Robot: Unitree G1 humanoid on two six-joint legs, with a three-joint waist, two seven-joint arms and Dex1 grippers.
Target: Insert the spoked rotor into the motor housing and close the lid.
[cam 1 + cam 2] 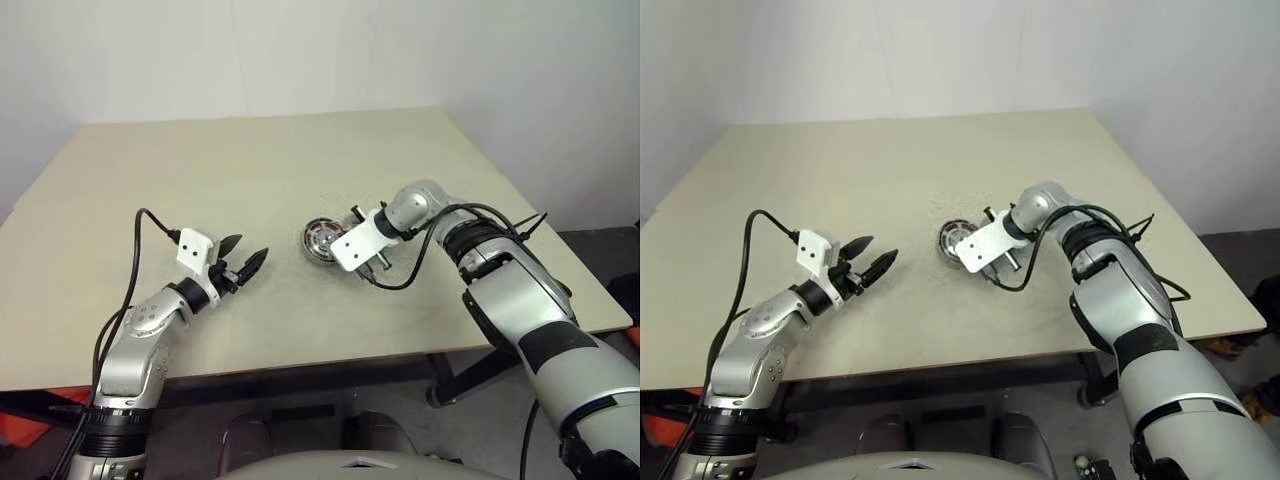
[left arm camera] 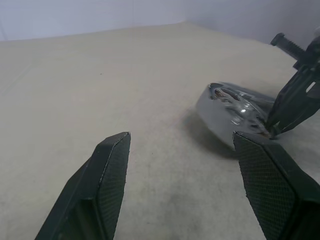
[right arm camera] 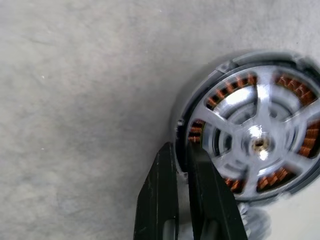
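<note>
The motor housing [image 3: 197, 131], a short round cylinder with copper windings, is held tilted by my right gripper near the table's middle. The spoked rotor [image 3: 255, 145] sits inside the housing, and the windings show through its cutouts. My right gripper [image 3: 180, 147] points down at the housing's near edge. Its fingers are pressed almost together astride the rim, one outside and one over the rotor. My left gripper [image 1: 250, 247] hovers open to the left of the housing [image 1: 322, 240] and points at it, nothing between its fingers [image 2: 107, 175]. The lid is out of view.
The tan table runs wide and bare behind and to the left of the housing. Its front edge lies close below both arms and its right edge is beyond my right elbow. A black cable [image 1: 400, 280] loops from my right wrist.
</note>
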